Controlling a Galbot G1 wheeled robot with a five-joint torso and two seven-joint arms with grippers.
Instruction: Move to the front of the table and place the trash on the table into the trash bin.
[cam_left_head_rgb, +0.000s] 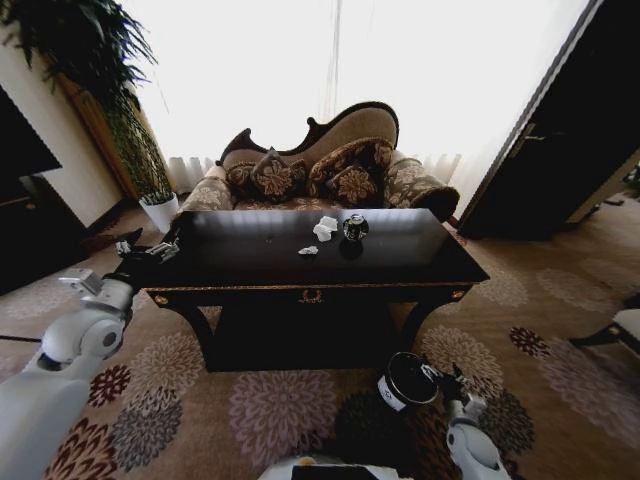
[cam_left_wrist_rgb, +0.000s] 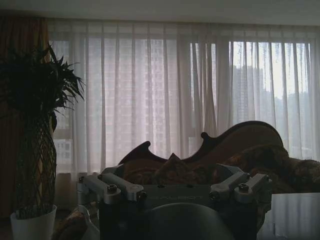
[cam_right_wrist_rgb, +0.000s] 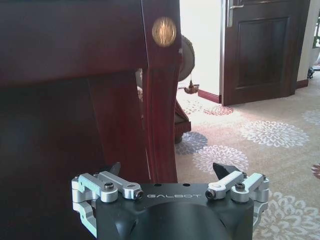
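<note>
The left pincer (cam_left_head_rgb: 135, 243) hovers at the desk's (cam_left_head_rgb: 250, 262) left end; its opening cannot be told. The right pincer (cam_right_wrist_rgb: 170, 172), spread open and empty, sits low beside the trash bin (cam_left_head_rgb: 404, 382). The trash (cam_left_head_rgb: 337, 231) lies mid-desk, well apart.

tiny grey scrap (cam_left_head_rgb: 308, 251) indistinct, left end effector (cam_left_wrist_rgb: 175, 192) fingertips hidden

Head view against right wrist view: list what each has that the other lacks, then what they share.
Head view alone: the table's glossy top with the dark can, white paper wad and grey scrap, the trash bin by the right gripper, the left gripper at the table's left end, and the sofa. Right wrist view alone: the gripper's GALBOT lettering. Shared: the table, seen as its leg from the wrist, the dark door and the floral carpet.
</note>
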